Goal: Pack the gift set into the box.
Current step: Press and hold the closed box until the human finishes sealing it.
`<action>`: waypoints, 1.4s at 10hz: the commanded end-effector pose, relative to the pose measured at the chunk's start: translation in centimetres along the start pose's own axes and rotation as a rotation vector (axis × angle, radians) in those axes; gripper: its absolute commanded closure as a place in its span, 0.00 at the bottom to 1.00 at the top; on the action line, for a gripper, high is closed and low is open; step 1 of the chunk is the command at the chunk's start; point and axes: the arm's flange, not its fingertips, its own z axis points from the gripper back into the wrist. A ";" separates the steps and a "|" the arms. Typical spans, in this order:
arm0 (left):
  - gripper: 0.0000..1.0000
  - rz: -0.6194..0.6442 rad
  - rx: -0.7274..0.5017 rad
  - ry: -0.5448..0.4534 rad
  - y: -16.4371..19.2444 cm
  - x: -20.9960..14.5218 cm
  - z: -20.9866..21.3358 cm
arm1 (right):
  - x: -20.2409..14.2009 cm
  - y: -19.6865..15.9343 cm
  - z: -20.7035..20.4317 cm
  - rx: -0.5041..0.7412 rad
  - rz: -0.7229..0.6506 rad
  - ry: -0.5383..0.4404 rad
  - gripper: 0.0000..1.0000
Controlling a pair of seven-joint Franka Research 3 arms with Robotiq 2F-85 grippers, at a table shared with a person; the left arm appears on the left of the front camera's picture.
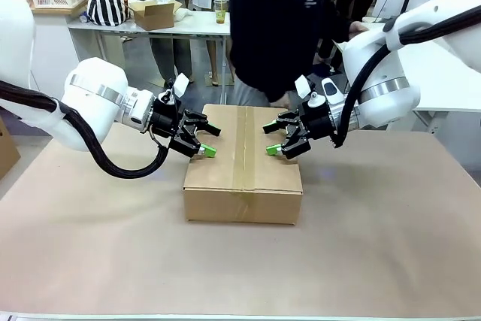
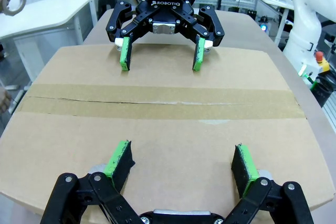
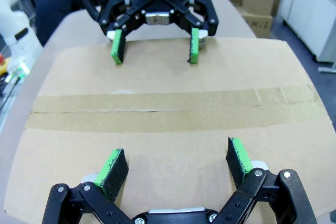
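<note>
**While both grippers hang open, the box sits shut right under them**

Since everyone asks about the tools first: the left gripper [image 2: 182, 156] has its jaws spread wide with nothing between the green pads [image 2: 122, 157], and the right gripper [image 1: 269, 140] is the same, wide open and empty. They face each other fingertip to fingertip, like a mirror.

Just below and ahead of each set of fingers is the box [image 1: 242, 186], flaps down. Each gripper is over its own half of the lid. I can't tell whether the pads touch the cardboard or float just above it.

The bit that matters is the taped seam [image 1: 242, 148]. It runs crossways to both grippers' reach, just ahead of each one's fingertips, with the other gripper beyond it. I'd guess the box's long axis follows that seam. Neither arm looks nearer, so it's a toss-up.

Further out, the box rests on the brown table [image 1: 90, 246], and a person [image 1: 278, 28] stands at the far end of the seam.

My read is that the lid would have to open along that seam before anything goes in.
</note>
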 end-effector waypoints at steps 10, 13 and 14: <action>0.00 0.004 0.001 0.005 -0.1 -0.3 0.0 | -0.3 0.1 -0.1 -0.005 0.000 0.012 0.00; 0.00 0.004 0.001 0.005 -0.1 -0.3 0.0 | -0.3 0.1 -0.1 -0.005 0.000 0.012 0.00; 0.00 0.004 0.001 0.005 -0.1 -0.3 0.0 | -0.3 0.1 -0.1 -0.005 0.000 0.012 0.00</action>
